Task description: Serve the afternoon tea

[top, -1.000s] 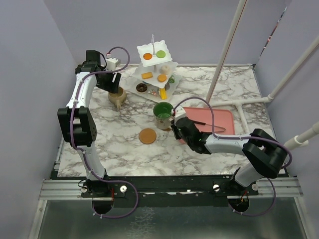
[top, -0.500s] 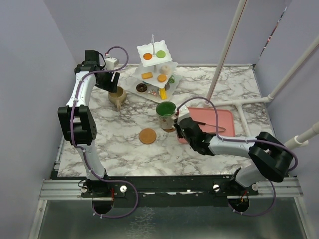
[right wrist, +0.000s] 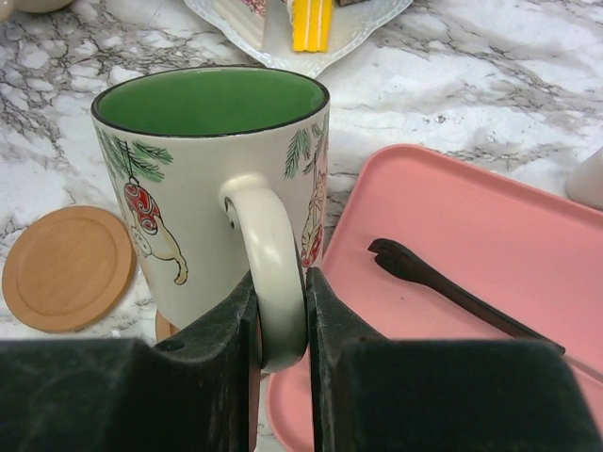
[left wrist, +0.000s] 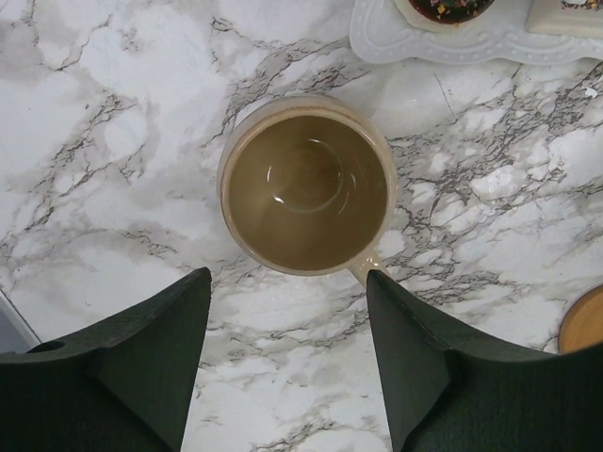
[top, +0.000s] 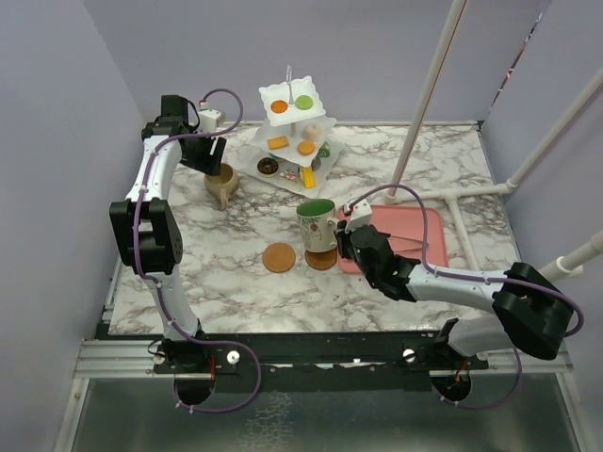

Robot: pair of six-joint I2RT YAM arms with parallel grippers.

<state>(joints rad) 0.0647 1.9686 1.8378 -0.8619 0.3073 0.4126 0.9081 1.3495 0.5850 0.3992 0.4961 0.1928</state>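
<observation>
Right wrist view: our right gripper (right wrist: 280, 315) is clenched on the handle of the green-inside mug (right wrist: 203, 179). We've brought it from near the stand (top: 268, 94) to over a coaster (top: 323, 261) beside the pink tray (right wrist: 471, 235). Left gripper (left wrist: 287, 320) hangs spread above the beige mug (left wrist: 306, 184).

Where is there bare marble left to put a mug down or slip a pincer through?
Bare marble: near-left, between the left arm and the free coaster; back-right, between the stand and the pink tray. Crowded: centre, where the right pincer holds the green-inside mug between coaster, stand and tray; beige mug sits close beside the stand.
</observation>
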